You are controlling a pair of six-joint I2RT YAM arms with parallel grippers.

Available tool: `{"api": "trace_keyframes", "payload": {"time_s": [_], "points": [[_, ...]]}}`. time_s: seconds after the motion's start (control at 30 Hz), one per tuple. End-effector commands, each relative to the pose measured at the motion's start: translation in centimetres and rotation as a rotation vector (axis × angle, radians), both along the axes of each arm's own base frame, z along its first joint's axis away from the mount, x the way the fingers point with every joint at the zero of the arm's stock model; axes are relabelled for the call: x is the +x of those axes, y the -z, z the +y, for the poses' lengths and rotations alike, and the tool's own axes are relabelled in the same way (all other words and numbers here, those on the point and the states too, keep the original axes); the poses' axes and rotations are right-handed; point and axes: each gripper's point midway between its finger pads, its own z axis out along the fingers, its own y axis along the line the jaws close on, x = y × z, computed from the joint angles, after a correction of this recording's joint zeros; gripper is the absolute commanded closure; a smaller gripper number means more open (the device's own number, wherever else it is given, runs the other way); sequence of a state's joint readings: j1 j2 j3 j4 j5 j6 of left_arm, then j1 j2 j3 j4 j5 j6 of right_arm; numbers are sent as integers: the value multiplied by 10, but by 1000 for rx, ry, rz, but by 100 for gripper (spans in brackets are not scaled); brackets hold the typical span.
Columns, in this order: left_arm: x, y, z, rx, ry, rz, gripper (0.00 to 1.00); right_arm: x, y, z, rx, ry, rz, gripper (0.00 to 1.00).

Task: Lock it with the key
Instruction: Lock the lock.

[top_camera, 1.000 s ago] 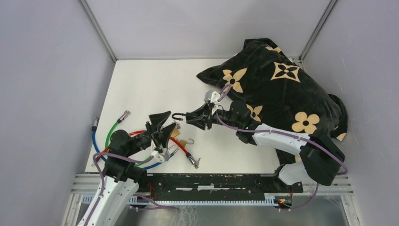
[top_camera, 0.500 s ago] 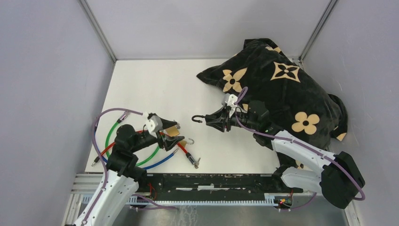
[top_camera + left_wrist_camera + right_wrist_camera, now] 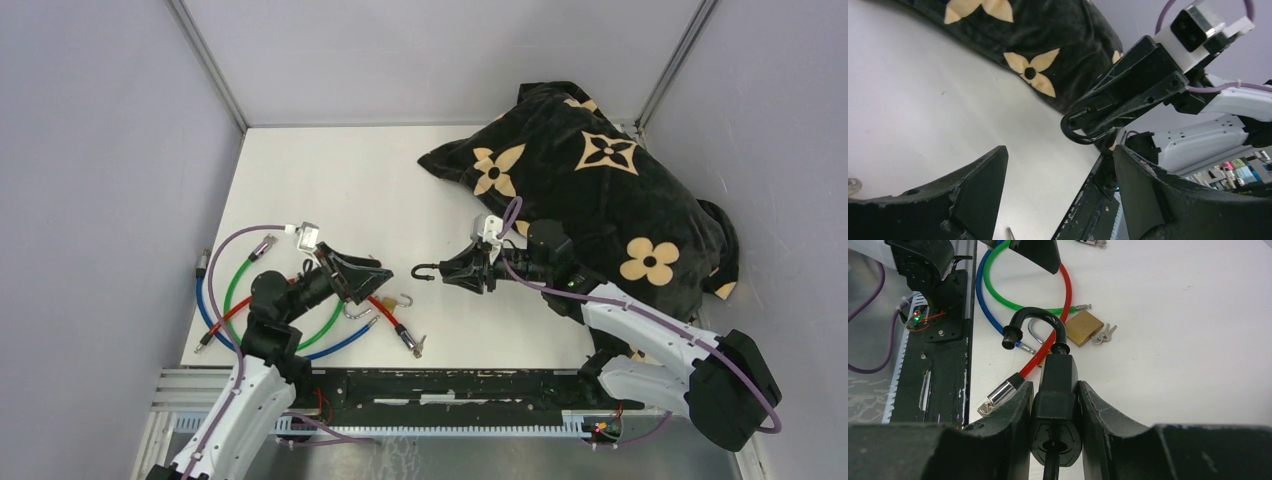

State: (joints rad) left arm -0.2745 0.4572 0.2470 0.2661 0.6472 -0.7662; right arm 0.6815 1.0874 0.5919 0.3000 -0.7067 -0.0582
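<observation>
- Top external: The right gripper [image 3: 455, 272] is clamped on the black padlock [image 3: 437, 271], which it holds above the table [image 3: 330, 180]. The lock's long axis runs along the fingers. Its shackle [image 3: 424, 271] leads and points toward the left gripper [image 3: 378, 280]. The left gripper is spread wide and grasps nothing. It hovers over the coloured cables [image 3: 235, 290], near the shackle but apart from it.
- Left wrist: The shackle hangs straight ahead between the spread fingers [image 3: 983, 190], with nothing touching either pad.
- Right wrist: Both fingers grip the lock body, and the shackle's free end stands out of it. Beyond, on the table, the keys [image 3: 1104, 334] lie touching a brass padlock [image 3: 1084, 327]. The left arm is judged nearer to them. Whether a key already sits in the lock's base cannot be told.
</observation>
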Motion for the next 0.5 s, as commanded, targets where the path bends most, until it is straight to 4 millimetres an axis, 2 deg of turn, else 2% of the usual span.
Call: {"api": "trace_keyframes", "payload": {"time_s": [0.0,0.17,0.33,0.47], "points": [[-14,-28,-6,-105,74,-23,16,-7,-42,4,101,-65,-144,100],[-10,-34,-15,-137,106,27,18,-4,-62,5,139,-62,-243,100],[-17,-26,-38,-87,213,47,16,2,-74,21,129,-74,-351,100],[-20,-27,-45,-79,247,38,15,-1,-78,36,106,-110,-411,100]]}}
